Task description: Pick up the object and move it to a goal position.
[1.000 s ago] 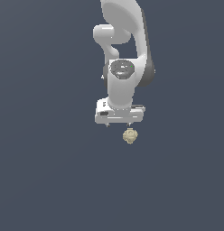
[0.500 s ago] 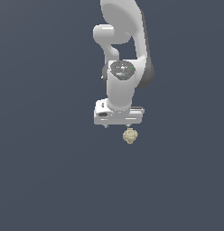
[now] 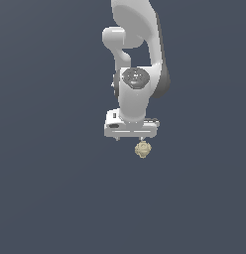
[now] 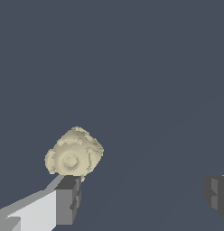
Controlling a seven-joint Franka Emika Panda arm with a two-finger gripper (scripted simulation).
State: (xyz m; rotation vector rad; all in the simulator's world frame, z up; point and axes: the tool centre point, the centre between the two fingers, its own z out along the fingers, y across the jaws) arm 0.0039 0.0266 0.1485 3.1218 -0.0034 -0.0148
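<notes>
spreading wide, the end effector (image 4: pixel 143 194) has one finger (image 4: pixel 67 198) touching the object (image 4: pixel 74 152).

Smooth, glossy white shell on the arm (image 3: pixel 137 94); matt grey pads (image 4: pixel 68 198) on the fingers; the object (image 4: pixel 74 152) looks rough, bumpy, chalky beige.

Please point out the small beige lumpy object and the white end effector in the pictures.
small beige lumpy object (image 4: pixel 74 155), wrist view, middle of its bumpy face
white end effector (image 3: pixel 130 140), exterior view, between the fingertips, under its wide body
</notes>
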